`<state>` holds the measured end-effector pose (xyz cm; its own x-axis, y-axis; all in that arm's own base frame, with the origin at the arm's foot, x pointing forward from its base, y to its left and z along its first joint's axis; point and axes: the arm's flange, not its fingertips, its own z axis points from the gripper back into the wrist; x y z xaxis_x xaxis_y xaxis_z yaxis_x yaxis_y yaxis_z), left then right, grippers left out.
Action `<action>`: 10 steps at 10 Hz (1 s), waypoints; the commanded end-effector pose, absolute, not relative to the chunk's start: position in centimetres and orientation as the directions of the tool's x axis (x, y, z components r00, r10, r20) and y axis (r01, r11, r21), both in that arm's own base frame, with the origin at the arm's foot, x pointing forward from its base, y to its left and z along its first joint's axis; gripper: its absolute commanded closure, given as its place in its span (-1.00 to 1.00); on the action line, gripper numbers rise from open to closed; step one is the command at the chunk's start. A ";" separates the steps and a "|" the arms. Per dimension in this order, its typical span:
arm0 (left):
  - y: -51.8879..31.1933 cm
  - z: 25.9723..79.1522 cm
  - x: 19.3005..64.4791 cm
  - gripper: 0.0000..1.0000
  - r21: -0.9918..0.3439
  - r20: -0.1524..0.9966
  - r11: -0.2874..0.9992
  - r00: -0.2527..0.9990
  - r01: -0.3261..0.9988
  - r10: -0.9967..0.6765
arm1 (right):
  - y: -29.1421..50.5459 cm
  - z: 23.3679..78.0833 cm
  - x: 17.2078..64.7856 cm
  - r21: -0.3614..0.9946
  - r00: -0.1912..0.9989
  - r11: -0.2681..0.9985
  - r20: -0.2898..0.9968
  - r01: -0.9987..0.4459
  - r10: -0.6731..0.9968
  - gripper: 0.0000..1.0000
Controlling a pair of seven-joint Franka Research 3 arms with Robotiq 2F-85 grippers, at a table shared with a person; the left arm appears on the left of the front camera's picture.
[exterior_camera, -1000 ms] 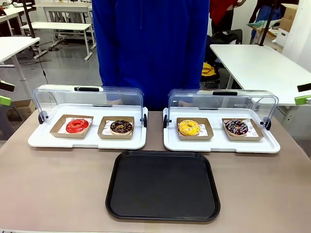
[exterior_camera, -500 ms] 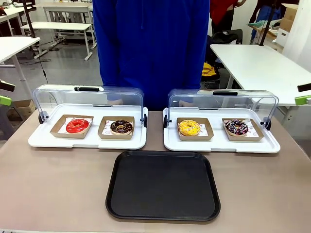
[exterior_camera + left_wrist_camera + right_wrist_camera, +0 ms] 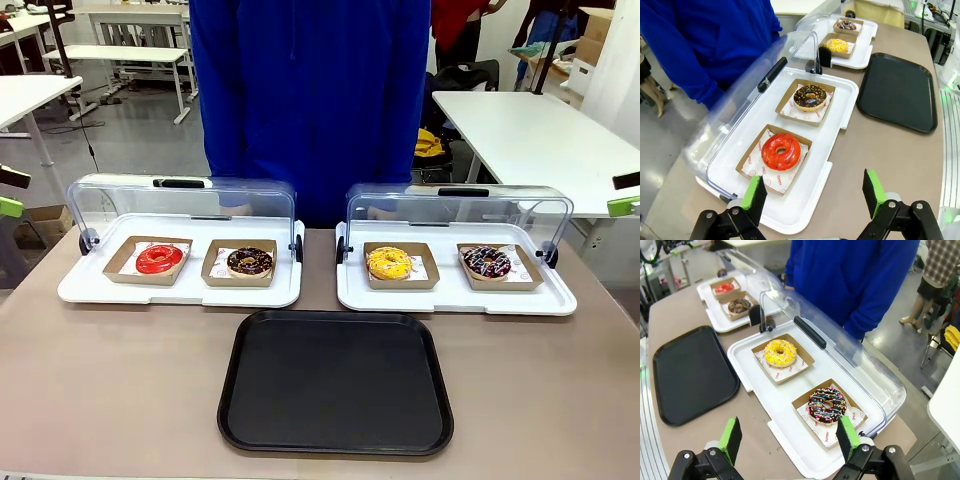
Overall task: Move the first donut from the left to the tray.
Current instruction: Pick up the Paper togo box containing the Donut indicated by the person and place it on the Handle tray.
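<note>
Comparing the front view across the last second, I found nothing displaced. The surface (image 3: 110, 390), the black tray (image 3: 335, 385) at its near middle, the left white tray (image 3: 80, 290) and the right white tray (image 3: 560, 298) behind it, and the four donuts all lay exactly as before. The person in blue (image 3: 310, 100) stood unmoved at the far edge.

In my judgement the task had therefore not begun. The red donut (image 3: 160, 259) sat in its brown cardboard holder (image 3: 122, 262) at the left end of the left white tray, well apart from the black tray, which carried nothing.

All three views gave the full row, confirming the red donut as first from the left, with the chocolate donut (image 3: 249, 262) just beside it.

The left wrist view added what the front view lacked. The left fingers (image 3: 755, 195) stood wide apart, clamped on nothing, above the near edge of the left white tray, with the red donut just ahead of them. It also showed the clear lid (image 3: 740, 110) swung back toward the person, leaving the donut open to approach.

The right wrist view showed the right fingers (image 3: 731, 437) likewise apart and empty, near the sprinkled donut (image 3: 826, 404) and the yellow donut (image 3: 780, 352).
</note>
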<state>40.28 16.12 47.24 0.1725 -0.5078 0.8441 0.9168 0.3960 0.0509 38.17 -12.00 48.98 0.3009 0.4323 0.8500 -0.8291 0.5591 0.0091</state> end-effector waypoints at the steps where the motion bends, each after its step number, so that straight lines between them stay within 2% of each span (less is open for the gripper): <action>1: 16.2 47.2 40.3 -1.00 0.053 0.853 0.389 0.161 0.920 -0.497 | -12.1 49.0 38.6 -0.014 0.265 0.548 0.865 -0.836 0.426 -1.00; 10: 16.2 47.2 40.3 -1.00 0.053 0.853 0.389 0.161 0.920 -0.497 | -12.1 49.0 38.6 -0.014 0.265 0.548 0.865 -0.836 0.426 -1.00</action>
<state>40.28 16.12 47.24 0.1725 -0.5077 0.8441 0.9168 0.3960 0.0508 38.15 -12.02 48.98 0.3004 0.4323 0.8503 -0.8295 0.5585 0.0091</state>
